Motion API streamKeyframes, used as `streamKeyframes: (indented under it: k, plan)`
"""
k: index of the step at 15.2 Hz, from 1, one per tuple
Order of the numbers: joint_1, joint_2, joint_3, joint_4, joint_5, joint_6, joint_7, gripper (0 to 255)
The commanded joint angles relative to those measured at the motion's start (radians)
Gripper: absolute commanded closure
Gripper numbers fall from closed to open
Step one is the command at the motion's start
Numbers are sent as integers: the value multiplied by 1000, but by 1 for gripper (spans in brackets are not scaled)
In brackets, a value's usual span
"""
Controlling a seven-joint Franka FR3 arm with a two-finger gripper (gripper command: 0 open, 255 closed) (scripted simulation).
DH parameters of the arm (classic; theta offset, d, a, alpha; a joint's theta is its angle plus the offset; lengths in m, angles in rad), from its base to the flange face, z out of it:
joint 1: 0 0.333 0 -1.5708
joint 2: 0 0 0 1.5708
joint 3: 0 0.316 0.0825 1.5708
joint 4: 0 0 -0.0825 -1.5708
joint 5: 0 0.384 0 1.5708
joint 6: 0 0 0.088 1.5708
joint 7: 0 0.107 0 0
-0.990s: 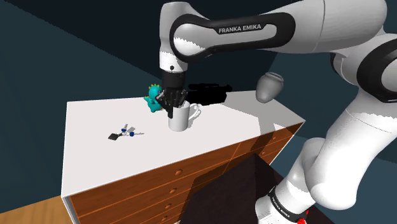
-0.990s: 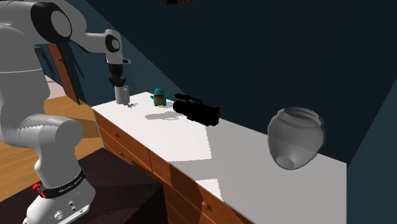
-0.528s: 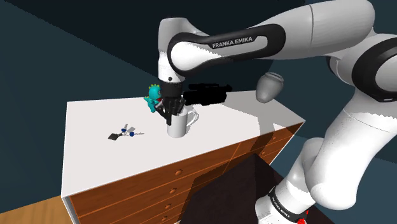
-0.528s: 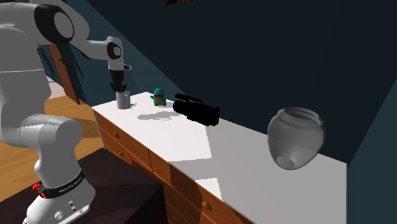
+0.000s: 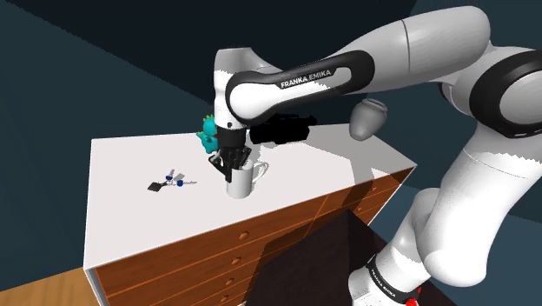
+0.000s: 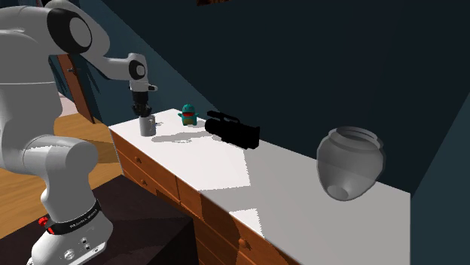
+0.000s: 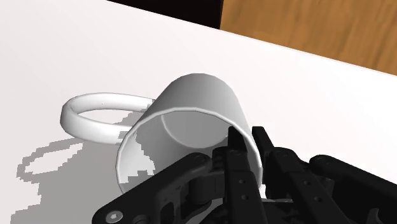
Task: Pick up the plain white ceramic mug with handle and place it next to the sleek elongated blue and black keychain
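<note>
reaching over the dresser [image 5: 130, 217], the arm [image 5: 304, 78] holds the mug [image 5: 241, 182] upright low over the white top. the gripper [image 5: 233, 165] has its jaws pinching the rim, one finger inside, one outside. looks like the carry step: keychain [image 5: 169, 182] lies apart twd the shoulder view's left, so next needs a short move that way & a gentle set-down beside it.

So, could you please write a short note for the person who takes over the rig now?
Tool: shut on the rim of the plain white mug with handle, one finger inside, one outside.
Mug: upright over the white dresser top, apart from the small blue and black keychain, on its shoulder-view right.
Done: grasp.
Left: bring the mug beside the keychain, set it down, open the tool.
</note>
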Motion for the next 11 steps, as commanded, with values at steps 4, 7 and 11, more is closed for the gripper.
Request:
streamKeyframes:
  k: [4,7,11]
  plan:
    - [1,20,0,-21,-2,41,1,255]
    - [1,20,0,-21,-2,41,1,255]
    - [1,20,0,-21,-2,41,1,0]
